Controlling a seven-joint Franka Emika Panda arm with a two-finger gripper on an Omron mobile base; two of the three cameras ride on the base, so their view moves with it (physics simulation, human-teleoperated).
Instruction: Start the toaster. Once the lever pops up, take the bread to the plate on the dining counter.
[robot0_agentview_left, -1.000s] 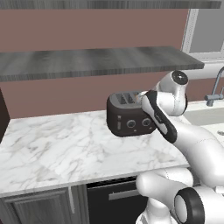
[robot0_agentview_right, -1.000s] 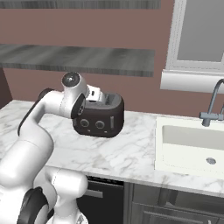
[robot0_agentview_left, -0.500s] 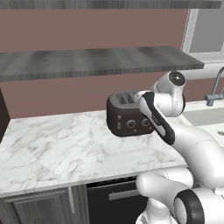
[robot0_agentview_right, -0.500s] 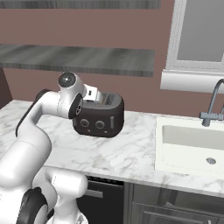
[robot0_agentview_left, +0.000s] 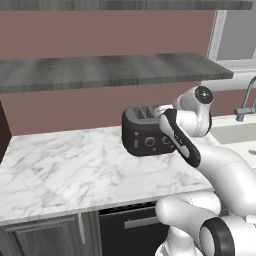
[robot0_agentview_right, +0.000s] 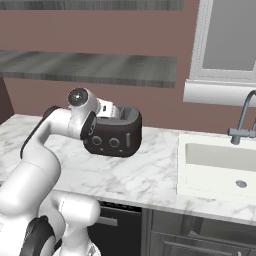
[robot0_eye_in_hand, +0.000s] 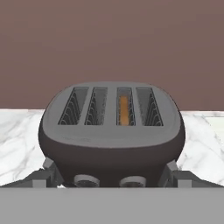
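Note:
The dark four-slot toaster (robot0_agentview_left: 150, 135) (robot0_agentview_right: 114, 134) (robot0_eye_in_hand: 111, 131) stands on the marble kitchen counter (robot0_agentview_left: 65, 170) near the back wall. The bread (robot0_eye_in_hand: 124, 109) sits low in the third slot from the left, only its brown edge showing. My gripper (robot0_eye_in_hand: 109, 177) (robot0_agentview_right: 118, 111) hovers just above the toaster's long face with the two knobs. It is open, one fingertip (robot0_eye_in_hand: 43, 175) standing off each side of the toaster, and it holds nothing. The plate and the dining counter are out of view.
A grey shelf (robot0_agentview_left: 110, 70) (robot0_agentview_right: 90, 67) runs along the wall above the toaster. A white sink (robot0_agentview_right: 220, 160) with a faucet (robot0_agentview_right: 242, 120) lies to the right. Bare marble stretches left of the toaster.
The arm has barely shifted beside the toaster. The jaws remain open and the toaster has not moved.

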